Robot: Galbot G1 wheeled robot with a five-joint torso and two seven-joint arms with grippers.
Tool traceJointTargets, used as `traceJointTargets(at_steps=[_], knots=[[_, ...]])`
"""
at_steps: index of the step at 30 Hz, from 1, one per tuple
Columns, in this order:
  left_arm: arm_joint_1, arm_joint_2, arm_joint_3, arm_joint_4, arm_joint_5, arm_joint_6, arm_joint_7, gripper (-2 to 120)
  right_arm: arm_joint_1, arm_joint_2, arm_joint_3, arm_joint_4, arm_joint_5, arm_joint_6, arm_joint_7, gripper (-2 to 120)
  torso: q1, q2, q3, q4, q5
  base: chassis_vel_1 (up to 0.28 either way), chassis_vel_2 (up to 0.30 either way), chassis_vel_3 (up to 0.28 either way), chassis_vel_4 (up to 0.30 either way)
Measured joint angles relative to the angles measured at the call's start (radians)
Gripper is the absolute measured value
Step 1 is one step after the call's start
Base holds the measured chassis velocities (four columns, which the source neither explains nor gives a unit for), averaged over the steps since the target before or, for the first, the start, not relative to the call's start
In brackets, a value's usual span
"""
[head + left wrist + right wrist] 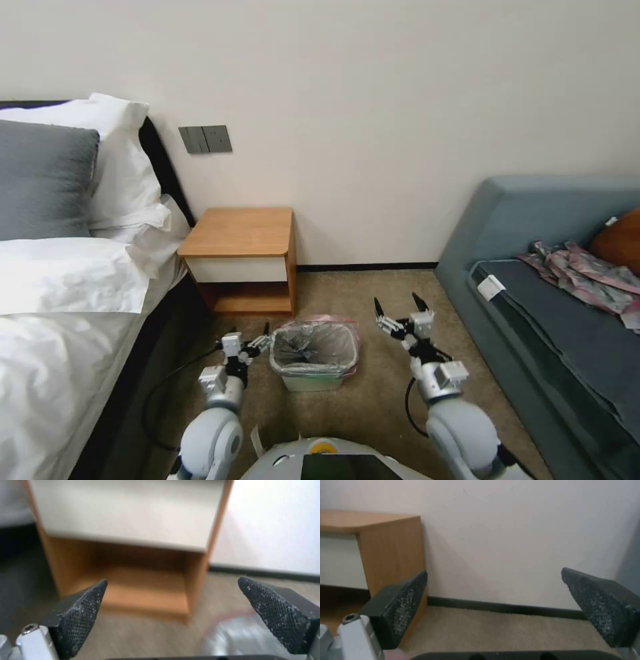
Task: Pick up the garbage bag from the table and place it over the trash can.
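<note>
Translucent pinkish-grey plastic garbage bag (313, 347) lines the cream-white rectangular trash can (312, 381) on the carpet before the light-brown wooden nightstand table (241, 233); left gripper (261, 341) beside its rim, fingers spread; right gripper (400, 309) raised nearby, fingers apart.

White rounded arms carry silver wrist blocks, black cables, and black mesh-textured fingers (83, 615) with a hex screw.
</note>
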Motion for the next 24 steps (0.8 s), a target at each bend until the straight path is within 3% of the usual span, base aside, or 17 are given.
traceJointTargets(at_steps=[2,4,10,18,24], knots=[[0.013,-0.001,-0.004,-0.001,0.029,-0.039,0.004,100,-0.017,0.013,0.006,-0.007,-0.007,0.018,-0.009,100,0.0,0.0,0.0,-0.0001,0.0008,0.0,0.0,0.0,0.0],[0.05,-0.005,-0.012,-0.008,0.102,-0.146,0.012,100,-0.063,0.054,0.026,-0.034,-0.043,0.082,-0.035,100,0.0,0.0,0.0,0.0,0.0003,0.0,0.0,0.0,0.0],[0.127,-0.025,-0.026,-0.065,0.151,-0.258,0.032,100,-0.126,0.12,0.064,-0.057,-0.09,0.169,-0.056,100,0.0,0.0,0.0,0.0003,0.0006,0.0,0.0,0.0,0.0],[0.198,-0.053,-0.039,-0.125,0.169,-0.298,0.099,100,-0.191,0.146,0.097,-0.045,-0.094,0.232,-0.046,100,0.0,0.0,0.0,0.0001,0.0006,0.0,0.0,0.0,0.0],[0.256,-0.074,-0.042,-0.174,0.169,-0.261,0.112,100,-0.206,0.152,0.095,-0.043,-0.098,0.264,-0.024,100,0.0,0.0,0.0,0.0001,0.0006,0.0,0.0,0.0,0.0]])
